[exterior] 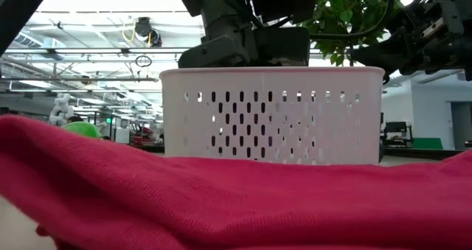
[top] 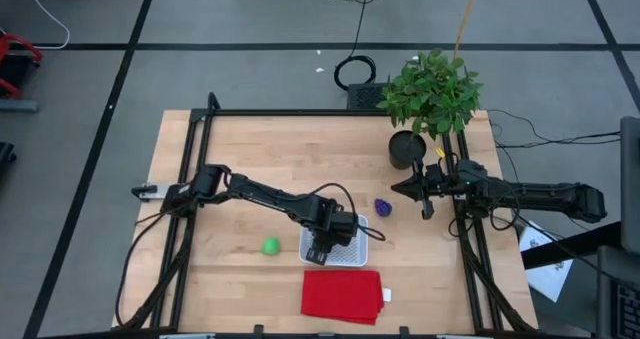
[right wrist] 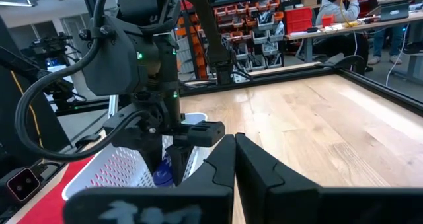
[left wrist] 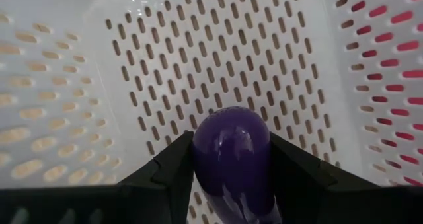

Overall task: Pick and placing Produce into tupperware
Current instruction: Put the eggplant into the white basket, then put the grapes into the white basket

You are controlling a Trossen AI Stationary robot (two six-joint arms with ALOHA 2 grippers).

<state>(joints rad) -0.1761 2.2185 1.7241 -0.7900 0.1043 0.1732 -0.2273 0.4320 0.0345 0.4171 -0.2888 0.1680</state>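
My left gripper (left wrist: 230,159) hangs inside the white tupperware (top: 345,251), shut on a dark purple oblong piece (left wrist: 231,141). The right wrist view shows the same purple piece (right wrist: 164,176) behind the tupperware's wall (right wrist: 119,171). A second purple piece (top: 383,207) lies on the wood just beyond the tupperware's far right corner. The green ball (top: 270,246) rests on the table left of the tupperware and also shows in the low view (exterior: 81,128). My right gripper (top: 413,189) is shut and hovers beside the plant pot, touching nothing. My left gripper pinches the purple piece by its two long sides (left wrist: 198,161) between both fingers (left wrist: 168,168). The fingers come from above, pointing down into the tupperware. The piece's rounded end (left wrist: 231,121) sticks out past the fingertips toward the perforated bottom (left wrist: 198,59); whether it touches the bottom, I cannot tell.
A folded red cloth (top: 343,294) lies at the near edge, in front of the tupperware, and fills the low view's foreground (exterior: 221,198). A leafy potted plant (top: 430,94) stands at the far right of the table. Bare wood stretches across the table's far left.
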